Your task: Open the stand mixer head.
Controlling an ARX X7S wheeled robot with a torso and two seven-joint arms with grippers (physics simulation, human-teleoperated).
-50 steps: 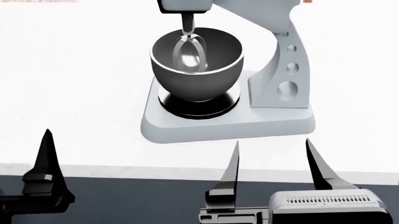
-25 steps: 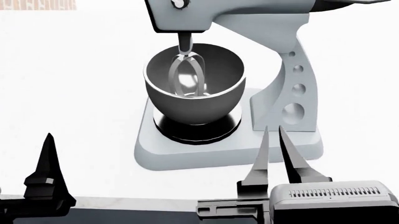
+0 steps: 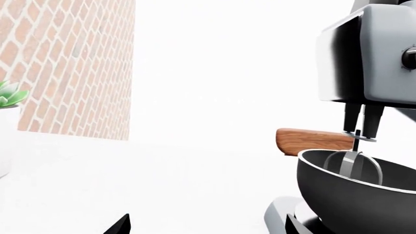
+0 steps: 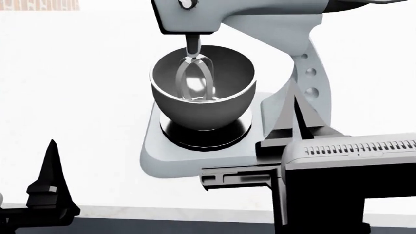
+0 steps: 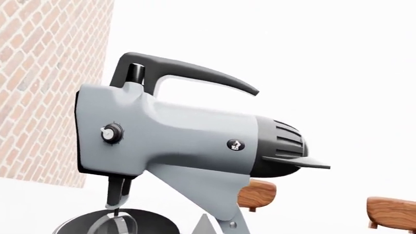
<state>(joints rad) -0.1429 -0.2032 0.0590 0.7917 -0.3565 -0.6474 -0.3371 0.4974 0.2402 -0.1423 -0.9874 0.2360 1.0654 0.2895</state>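
Observation:
The stand mixer head (image 4: 247,14) is light grey and lies level over the shiny metal bowl (image 4: 201,97), with the beater (image 4: 195,78) down inside it. In the right wrist view the stand mixer head (image 5: 182,141) shows side-on with a small knob (image 5: 112,133) and a black top handle (image 5: 182,70). My right gripper (image 4: 293,117) is raised in front of the holed neck (image 4: 311,73), jaws together and empty; a single tip (image 5: 206,225) shows below the head. My left gripper (image 3: 208,229) is open and empty, low to the left of the bowl (image 3: 357,195).
The mixer stands on a white counter whose front edge (image 4: 162,212) is near me. A brick wall (image 5: 46,73) stands behind on the left. Wooden pieces (image 5: 256,192) lie behind the mixer. A potted plant (image 3: 7,97) stands at the far left.
My right gripper has risen and moved forward up to the mixer's neck, and its jaws have gone from wide apart to together. The left gripper has not moved.

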